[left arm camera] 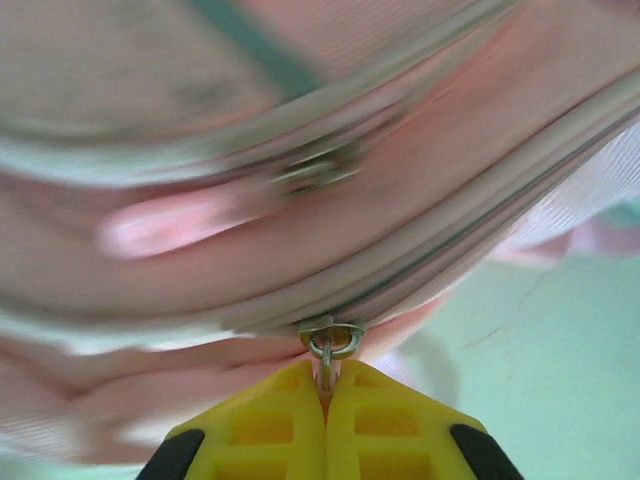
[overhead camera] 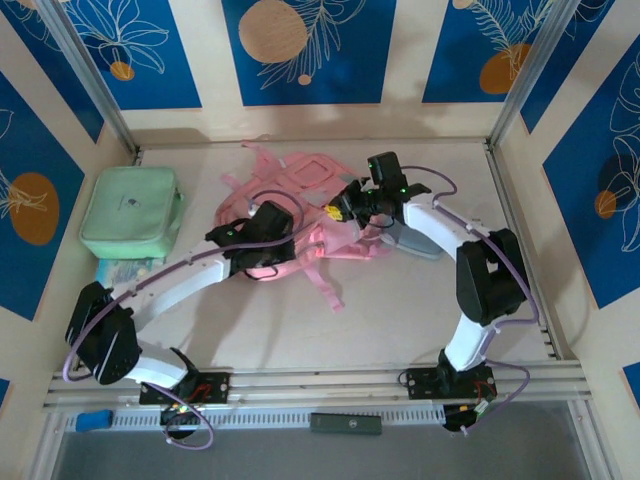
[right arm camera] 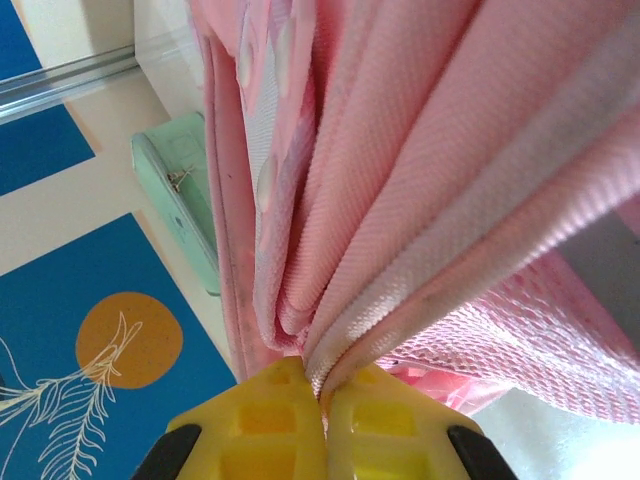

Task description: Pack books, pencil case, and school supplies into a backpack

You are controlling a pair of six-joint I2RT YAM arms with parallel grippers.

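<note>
Two pairs of fingers are clamped shut on the pink backpack (overhead camera: 305, 180) lying mid-worktop (overhead camera: 400, 310): left fingers (left arm camera: 265, 425) nip its zipper pull (left arm camera: 330, 345), right fingers (right arm camera: 270, 420) pinch a fabric fold, probably to brace the bag while the zipper is drawn.

Backpack (overhead camera: 300, 200) lies on the table (overhead camera: 400, 320), centre and toward the back, with a strap (overhead camera: 325, 285) trailing toward the near edge. A square bag (overhead camera: 130, 210) sits well to its left, near the table's left edge, resting on a flat item (overhead camera: 125, 270) that sticks out at its near side. The pencil case (overhead camera: 420, 243) lies just right of the backpack, partly under the right arm. The left gripper (left arm camera: 325, 390) is at the backpack's near left side, pinching a zipper pull (left arm camera: 330, 345). The right gripper (right arm camera: 322, 390) is at the backpack's right side, clamped on a fold of its fabric.
</note>
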